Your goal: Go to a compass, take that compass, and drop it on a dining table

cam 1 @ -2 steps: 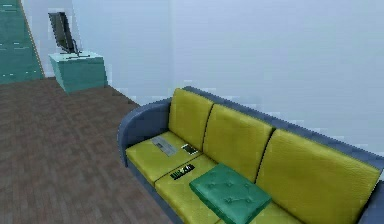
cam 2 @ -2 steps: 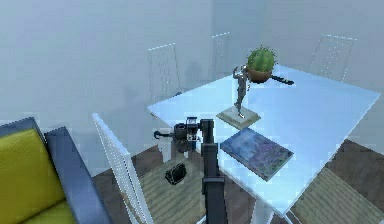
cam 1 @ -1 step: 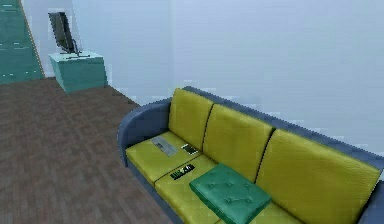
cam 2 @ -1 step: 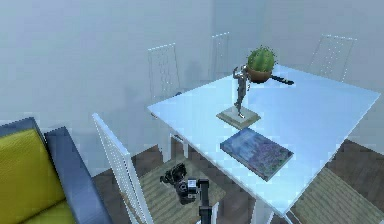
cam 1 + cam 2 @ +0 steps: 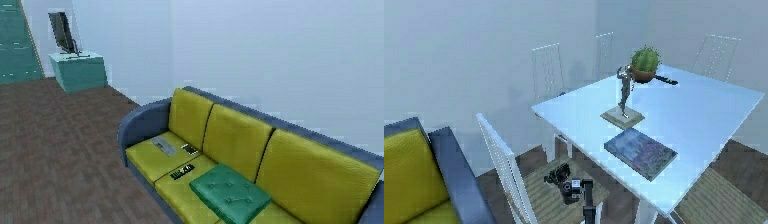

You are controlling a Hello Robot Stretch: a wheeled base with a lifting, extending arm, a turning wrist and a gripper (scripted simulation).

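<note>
The light blue dining table (image 5: 704, 110) stands in the arm side view's middle and right. My gripper (image 5: 564, 184) is low in that view, at the end of the dark arm (image 5: 590, 205). It sits over the seat of a white chair (image 5: 534, 190) by the table's near corner. A small dark blob is at the fingers, and I cannot tell whether the gripper holds anything. No shape here reads clearly as a compass.
On the table stand a small statue on a base (image 5: 624, 95), a potted plant (image 5: 645, 63) and a flat book (image 5: 640, 152). White chairs (image 5: 549, 68) ring the table. A blue sofa with yellow cushions (image 5: 235, 140), a green pillow (image 5: 230, 192) and a teal cabinet (image 5: 78, 70) are in the forward view.
</note>
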